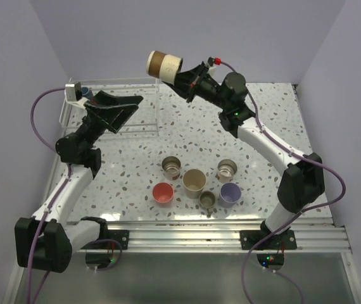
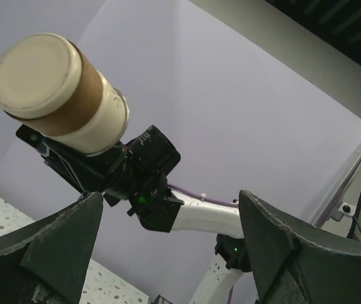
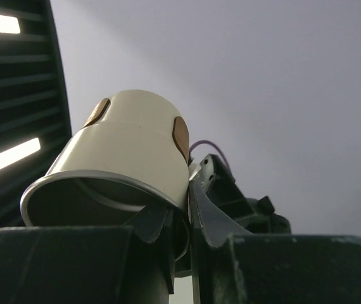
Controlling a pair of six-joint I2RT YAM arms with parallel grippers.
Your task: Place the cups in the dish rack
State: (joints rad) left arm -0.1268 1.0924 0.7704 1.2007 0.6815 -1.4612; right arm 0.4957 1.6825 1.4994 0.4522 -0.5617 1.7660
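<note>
My right gripper [image 1: 182, 76] is shut on the rim of a cream cup with a brown band [image 1: 163, 63], held on its side high above the back of the table; one finger is inside the cup and one outside [image 3: 183, 212]. The cup also shows in the left wrist view [image 2: 57, 92] and in the right wrist view [image 3: 130, 152]. My left gripper [image 1: 128, 113] is open and empty over the white wire dish rack [image 1: 157, 107], tilted up towards the held cup [image 2: 171, 253]. Several cups stand upright on the table: brown [image 1: 171, 166], beige [image 1: 194, 181], grey-metallic [image 1: 227, 168], red [image 1: 163, 192], olive [image 1: 208, 199], lavender [image 1: 229, 194].
The rack stands at the back left against the purple walls. A small blue thing [image 1: 87, 92] shows at the rack's far left corner. The metal rail [image 1: 218, 234] with the arm bases runs along the near edge.
</note>
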